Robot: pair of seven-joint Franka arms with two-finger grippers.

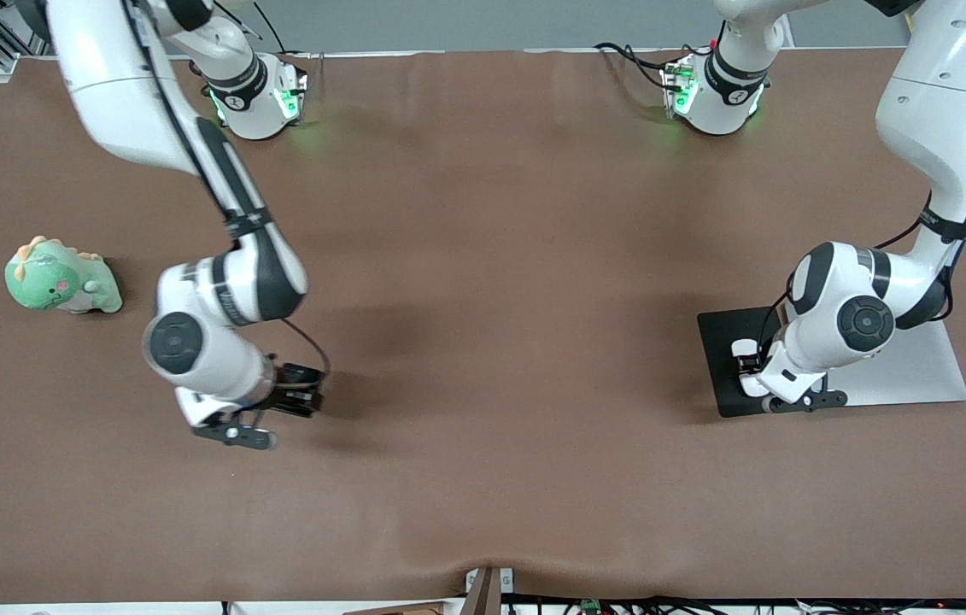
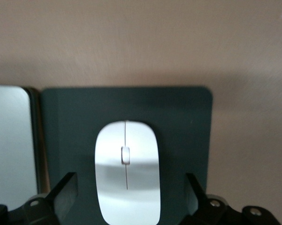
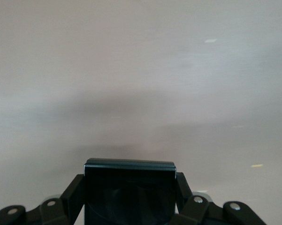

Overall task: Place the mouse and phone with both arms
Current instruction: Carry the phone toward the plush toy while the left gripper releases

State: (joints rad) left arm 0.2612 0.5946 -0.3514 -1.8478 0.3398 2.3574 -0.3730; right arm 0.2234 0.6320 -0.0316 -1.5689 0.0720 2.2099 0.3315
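The white mouse [image 2: 126,171] lies on a dark mat [image 2: 178,122] toward the left arm's end of the table. My left gripper [image 2: 130,197] stands open astride it, one finger [image 2: 65,192] on each side with a gap to the mouse. In the front view the left gripper [image 1: 747,367] covers the middle of the mouse [image 1: 744,349]. My right gripper [image 3: 130,192] is shut on the black phone [image 3: 130,187], its fingers pressed on both of the phone's sides. There the right gripper [image 1: 303,397] holds the phone [image 1: 305,393] low over bare brown table toward the right arm's end.
A silver flat plate [image 1: 918,367] lies against the mat [image 1: 717,342], at the table's end. A green plush dinosaur [image 1: 60,278] sits near the table's edge at the right arm's end. The brown cloth has a wrinkle at its front edge [image 1: 448,547].
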